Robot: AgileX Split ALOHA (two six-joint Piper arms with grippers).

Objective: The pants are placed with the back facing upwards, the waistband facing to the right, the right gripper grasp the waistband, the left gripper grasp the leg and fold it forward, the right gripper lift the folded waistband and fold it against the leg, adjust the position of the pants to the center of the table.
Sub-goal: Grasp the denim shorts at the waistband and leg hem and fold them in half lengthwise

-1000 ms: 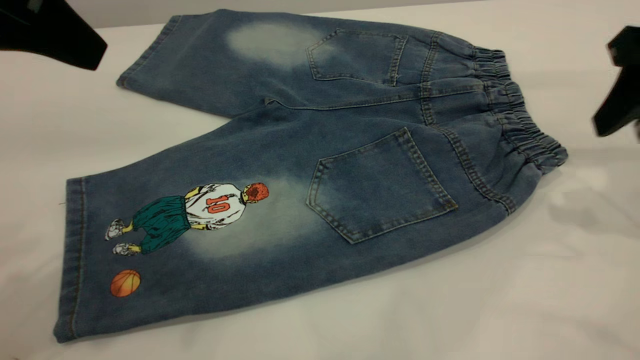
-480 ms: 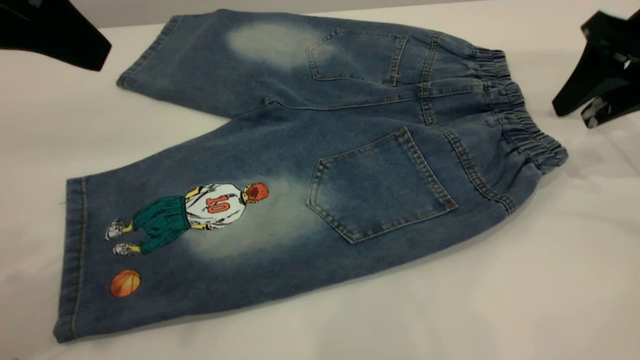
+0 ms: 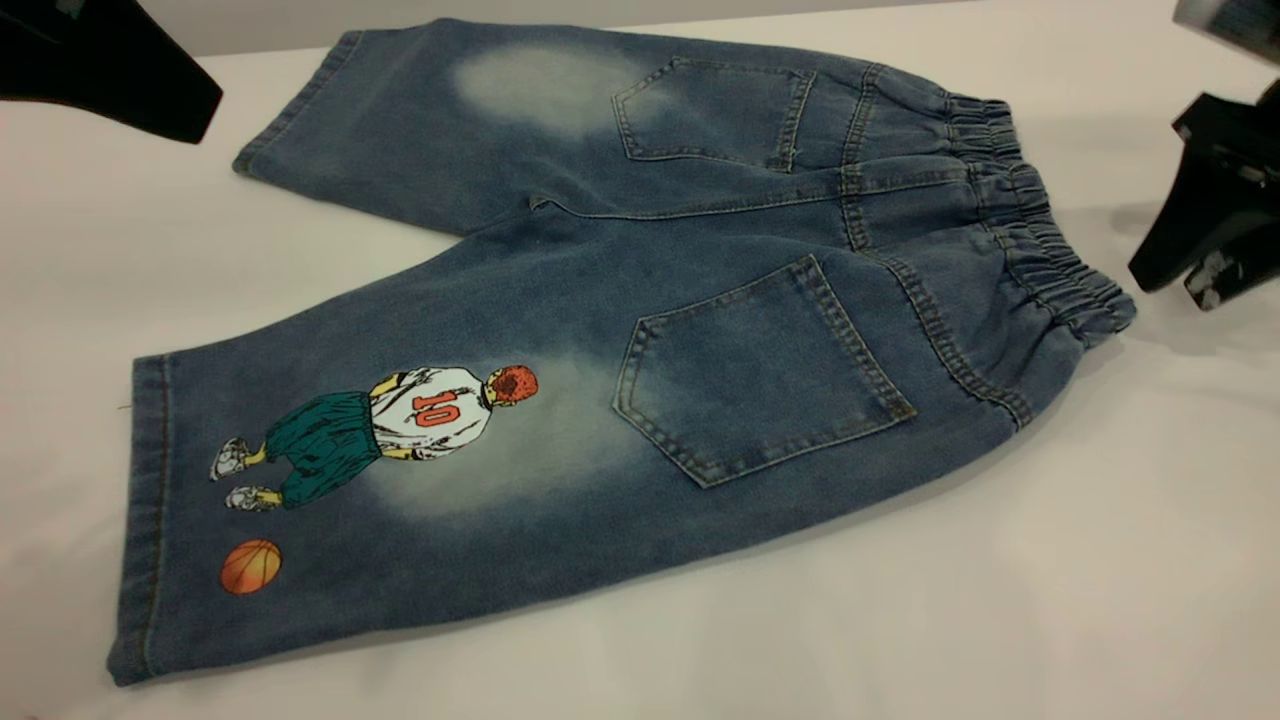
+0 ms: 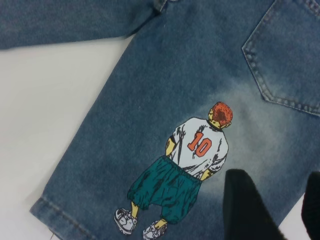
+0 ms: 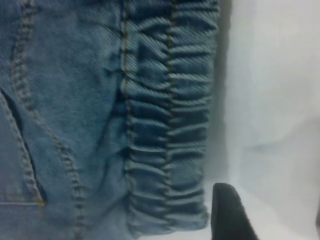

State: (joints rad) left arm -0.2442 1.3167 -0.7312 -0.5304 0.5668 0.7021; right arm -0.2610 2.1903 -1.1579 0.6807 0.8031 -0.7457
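Blue denim pants [image 3: 640,330] lie flat on the white table, back pockets up, with the elastic waistband [image 3: 1040,235] to the right. The near leg [image 3: 330,480] carries a printed basketball player [image 4: 192,165] and an orange ball [image 3: 250,566]. My left gripper [image 3: 150,95] hovers at the far left, beyond the far leg's hem [image 3: 300,95]. In the left wrist view it [image 4: 277,210] is open above the near leg, holding nothing. My right gripper [image 3: 1195,270] hangs open just right of the waistband [image 5: 170,125], one finger [image 5: 227,215] beside the waistband's corner, apart from the cloth.
The white table [image 3: 1050,560] shows bare cloth in front of the pants and to their right. A bare strip of table [image 4: 55,110] lies between the two legs.
The right gripper swung in from the right edge, then dropped lower toward the waistband's near corner. The left gripper and the pants stayed where they were.
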